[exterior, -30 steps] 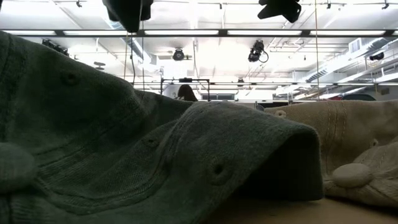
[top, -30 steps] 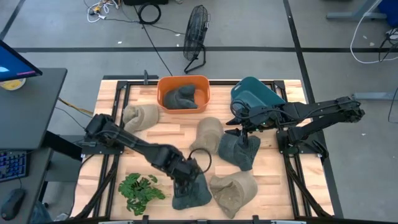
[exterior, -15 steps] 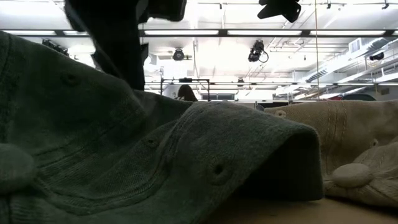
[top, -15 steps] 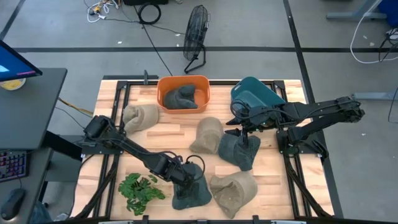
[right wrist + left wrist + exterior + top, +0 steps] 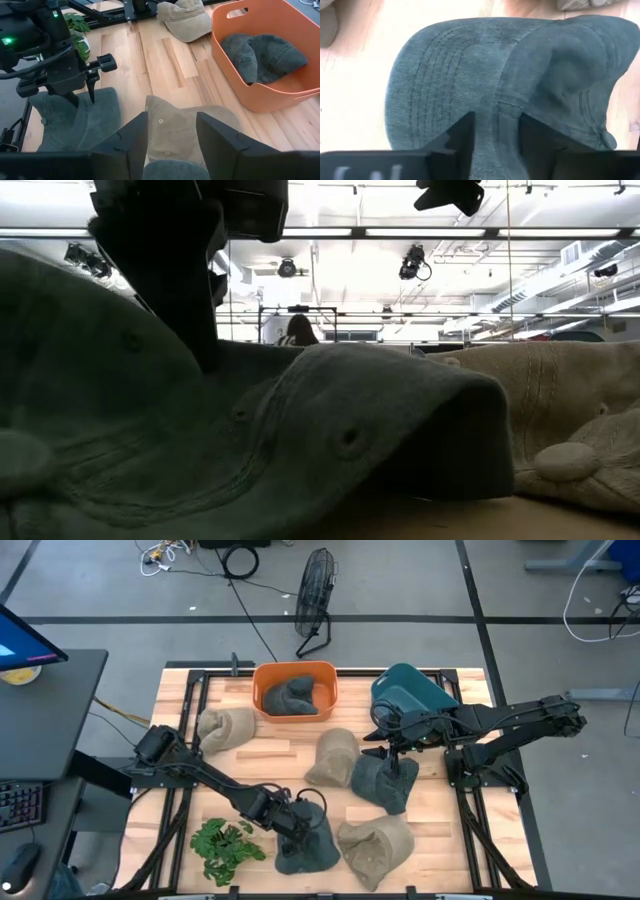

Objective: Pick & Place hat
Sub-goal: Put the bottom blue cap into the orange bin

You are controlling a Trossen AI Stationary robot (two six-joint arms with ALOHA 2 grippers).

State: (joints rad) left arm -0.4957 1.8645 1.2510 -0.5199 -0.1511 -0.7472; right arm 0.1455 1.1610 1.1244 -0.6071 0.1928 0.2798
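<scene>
A dark grey-green cap (image 5: 305,848) lies near the table's front edge, its brim (image 5: 435,90) and crown (image 5: 570,85) flat on the wood; it fills the low view (image 5: 300,440). My left gripper (image 5: 300,825) is down on it, open, one finger on each side of the seam where brim meets crown. My right gripper (image 5: 390,753) waits open above the far edge of a second dark cap (image 5: 383,782), with a tan cap (image 5: 185,125) ahead of its fingers. My left gripper comes from above, pointing down, and its two open fingers (image 5: 465,137) stand pressed into the cap on either side of a ridge of cloth at the brim-crown seam (image 5: 497,117). The crown (image 5: 130,340) is dented beside the finger. The cap lies on the table.
An orange bin (image 5: 268,705) holding a dark cap stands at the far edge, with a teal object (image 5: 410,690) to its right. Tan caps lie at the left (image 5: 228,725), the middle (image 5: 333,755) and the front (image 5: 375,845). A green plant sprig (image 5: 225,840) lies front left.
My left gripper has come down and slightly toward the table's right edge onto the front dark cap. Its fingers have sunk into the cloth, and the crown has been pushed down and dented while the brim has stayed on the table.
</scene>
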